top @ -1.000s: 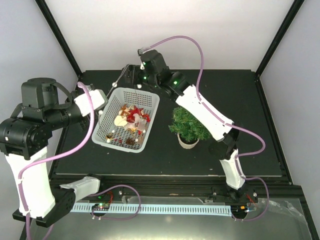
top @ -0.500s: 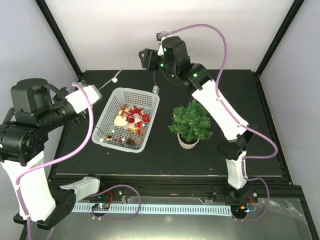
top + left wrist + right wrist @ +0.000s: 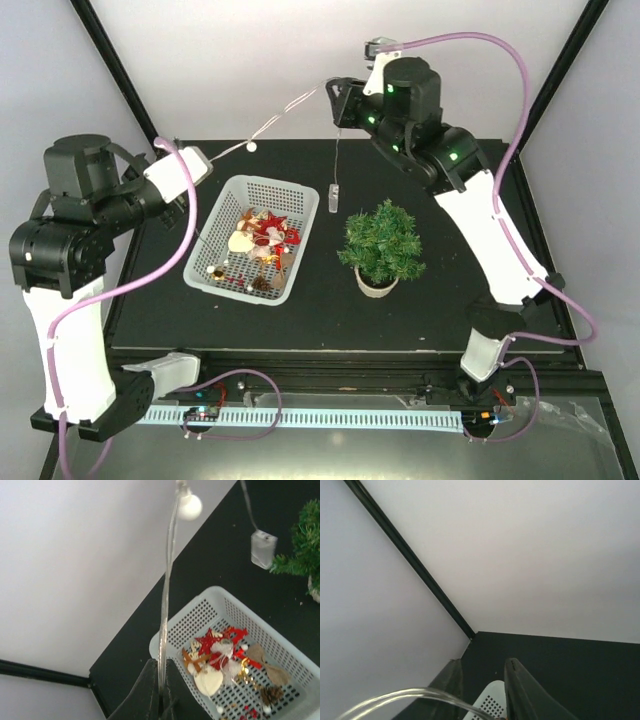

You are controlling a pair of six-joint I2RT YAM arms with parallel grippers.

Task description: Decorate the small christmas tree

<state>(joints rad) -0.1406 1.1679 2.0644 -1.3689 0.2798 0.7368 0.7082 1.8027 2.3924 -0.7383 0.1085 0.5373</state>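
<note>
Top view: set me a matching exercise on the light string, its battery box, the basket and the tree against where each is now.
1 light string
2 battery box
3 white basket
4 small christmas tree

A standing in its pot, right of the basket
B dangling from the string, between basket and tree
C stretched through the air
D holding ornaments

Pairs: 1-C, 2-B, 3-D, 4-A

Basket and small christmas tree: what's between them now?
In the top view, a small pale box hangs there on a wire running up to the right gripper, beside the far corner of the basket; otherwise bare table.
</note>
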